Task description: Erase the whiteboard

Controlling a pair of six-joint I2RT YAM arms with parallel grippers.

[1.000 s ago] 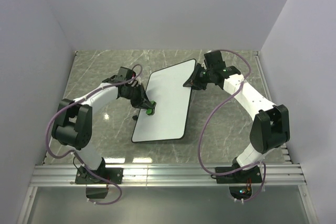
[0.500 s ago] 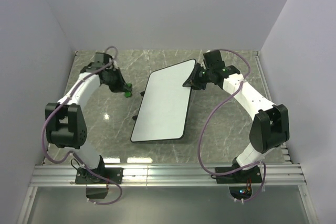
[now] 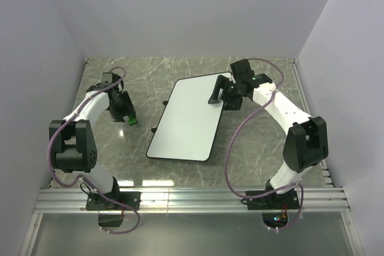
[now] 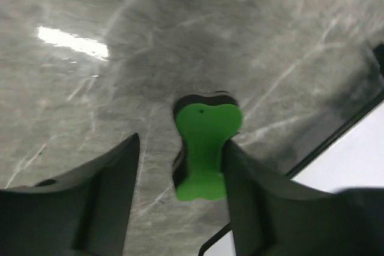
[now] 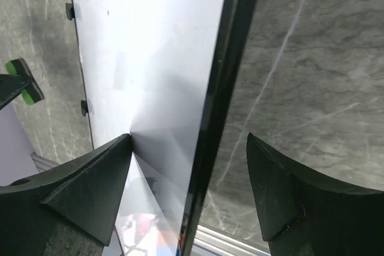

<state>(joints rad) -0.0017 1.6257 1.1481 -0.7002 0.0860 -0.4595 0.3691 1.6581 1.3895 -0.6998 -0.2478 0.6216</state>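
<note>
Marble surface point(image 3: 258, 142) bears a whiteboard point(image 3: 186, 118), probably stiff and light, best gripped by its edge; left pincer point(image 4: 180, 148), right pincer point(image 5: 189, 137) both released

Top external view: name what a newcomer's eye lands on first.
The large whiteboard lies blank in the middle of the grey marble table, with the open right claw astride its far right edge. Left of it, a small bright green eraser sits between the fingers of the open left claw, against only one of them.
</note>
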